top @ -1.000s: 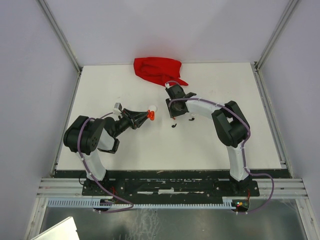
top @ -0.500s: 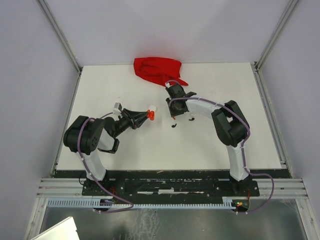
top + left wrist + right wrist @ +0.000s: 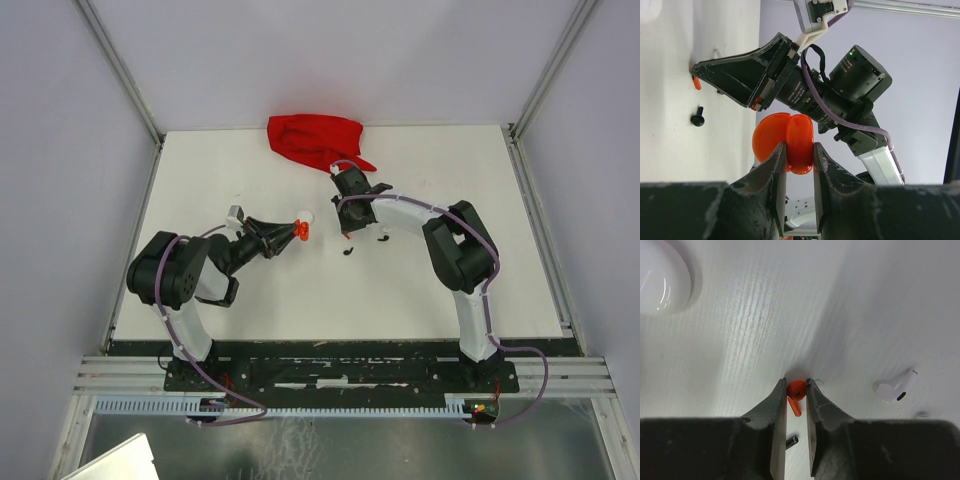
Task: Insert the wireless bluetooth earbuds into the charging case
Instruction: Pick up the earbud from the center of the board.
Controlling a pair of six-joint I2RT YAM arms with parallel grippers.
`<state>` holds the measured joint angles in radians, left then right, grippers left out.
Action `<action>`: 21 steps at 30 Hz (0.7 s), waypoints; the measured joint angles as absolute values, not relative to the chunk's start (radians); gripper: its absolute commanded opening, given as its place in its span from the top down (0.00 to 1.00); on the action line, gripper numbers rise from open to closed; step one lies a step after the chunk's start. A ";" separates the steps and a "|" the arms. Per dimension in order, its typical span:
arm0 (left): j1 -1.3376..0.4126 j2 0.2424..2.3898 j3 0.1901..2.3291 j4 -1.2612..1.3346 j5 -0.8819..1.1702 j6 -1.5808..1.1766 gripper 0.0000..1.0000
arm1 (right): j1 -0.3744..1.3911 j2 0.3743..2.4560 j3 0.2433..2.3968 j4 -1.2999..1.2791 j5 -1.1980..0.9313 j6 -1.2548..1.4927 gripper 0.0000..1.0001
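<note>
My left gripper (image 3: 799,150) is shut on an orange-red charging case (image 3: 790,142), held above the table with its lid open; from above the case (image 3: 301,231) shows at that gripper's tip (image 3: 290,232). My right gripper (image 3: 796,386) points down at the table, both fingers pressed against a small red earbud (image 3: 796,390) that lies on the surface. From above, the right gripper (image 3: 345,231) is just right of the case. A white earbud (image 3: 894,388) lies to its right. A black earbud (image 3: 698,119) lies near it.
A round white case (image 3: 660,282) sits on the table left of the right gripper, also seen from above as a white case (image 3: 307,215). Two black earbuds (image 3: 348,250) (image 3: 383,237) lie near the right arm. A red cloth (image 3: 315,140) lies at the back edge.
The right gripper's jaws have narrowed onto the red earbud. Neither arm has visibly shifted, and the left gripper still holds the orange-red case.
</note>
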<state>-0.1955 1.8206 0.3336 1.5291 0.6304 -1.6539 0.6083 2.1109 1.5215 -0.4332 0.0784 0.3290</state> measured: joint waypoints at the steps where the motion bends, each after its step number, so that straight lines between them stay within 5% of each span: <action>1: -0.196 1.821 0.334 1.529 0.630 -1.654 0.97 | 0.608 2.111 1.522 -0.432 0.079 0.328 0.96; 10: -0.196 1.821 0.334 1.529 0.631 -1.654 0.97 | 0.608 2.022 1.404 -0.313 0.060 0.316 0.98; 21: -0.203 1.837 0.366 1.529 0.637 -1.656 0.97 | 0.608 1.605 1.110 0.074 -0.040 0.308 0.98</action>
<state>-0.2028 1.8370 0.3664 1.5291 0.6373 -1.6558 0.6083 1.6047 1.1103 0.0738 -0.0399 0.3077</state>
